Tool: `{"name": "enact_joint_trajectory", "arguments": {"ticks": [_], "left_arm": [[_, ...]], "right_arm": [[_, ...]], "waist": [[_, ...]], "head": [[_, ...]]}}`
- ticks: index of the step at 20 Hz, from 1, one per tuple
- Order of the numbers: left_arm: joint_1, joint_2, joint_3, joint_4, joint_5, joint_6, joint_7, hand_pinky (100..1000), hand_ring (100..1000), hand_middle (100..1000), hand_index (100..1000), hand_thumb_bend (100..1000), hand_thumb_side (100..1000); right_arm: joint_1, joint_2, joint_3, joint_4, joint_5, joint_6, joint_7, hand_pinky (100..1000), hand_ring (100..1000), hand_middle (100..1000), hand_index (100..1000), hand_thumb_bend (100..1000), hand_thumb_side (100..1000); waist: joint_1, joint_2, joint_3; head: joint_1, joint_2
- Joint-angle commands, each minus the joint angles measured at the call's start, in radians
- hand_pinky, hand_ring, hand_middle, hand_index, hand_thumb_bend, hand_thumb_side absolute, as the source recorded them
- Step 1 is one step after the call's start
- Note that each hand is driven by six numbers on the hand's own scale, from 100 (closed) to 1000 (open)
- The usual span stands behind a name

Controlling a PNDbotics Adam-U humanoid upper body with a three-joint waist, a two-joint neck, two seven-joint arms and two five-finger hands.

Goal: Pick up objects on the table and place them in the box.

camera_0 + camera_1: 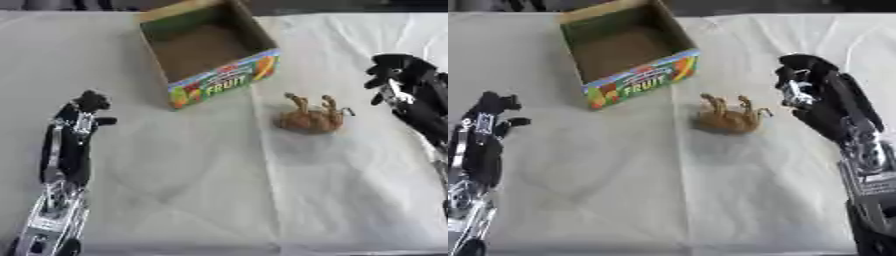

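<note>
A small brown toy animal [311, 119] lies on the white cloth with its legs up, just right of the middle. Behind it to the left stands an open cardboard box [229, 77] with "FRUIT" printed on its colourful front; its brown inside shows nothing in it. My right hand [808, 80] hovers to the right of the toy, apart from it, fingers relaxed and holding nothing. My left hand [86, 107] is at the left, well away from both the box and the toy, fingers up and holding nothing.
A white cloth [219, 200] covers the table, with a fold line running down its middle. Bare cloth lies in front of the toy and between the two arms. The table's far edge runs just behind the box.
</note>
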Motion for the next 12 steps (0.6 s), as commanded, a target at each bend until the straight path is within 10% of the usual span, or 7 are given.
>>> {"name": "enact_joint_trajectory", "arguments": {"ticks": [1, 12], "left_arm": [[-0.008, 0.007, 0.005, -0.009, 0.000, -0.002, -0.002, 614, 874, 539, 625, 560, 683], [-0.008, 0.009, 0.005, -0.011, 0.000, -0.001, -0.003, 614, 873, 536, 624, 556, 682]], "right_arm": [[-0.007, -0.011, -0.008, -0.008, 0.007, -0.003, 0.004, 448, 625, 647, 791, 100, 559], [-0.015, -0.043, -0.005, -0.011, 0.043, -0.013, 0.016, 482, 684, 706, 819, 100, 530]], "waist": [[0.000, -0.015, 0.000], [-0.003, -0.014, 0.004]], "head": [[-0.003, 0.006], [-0.013, -0.011]]}}
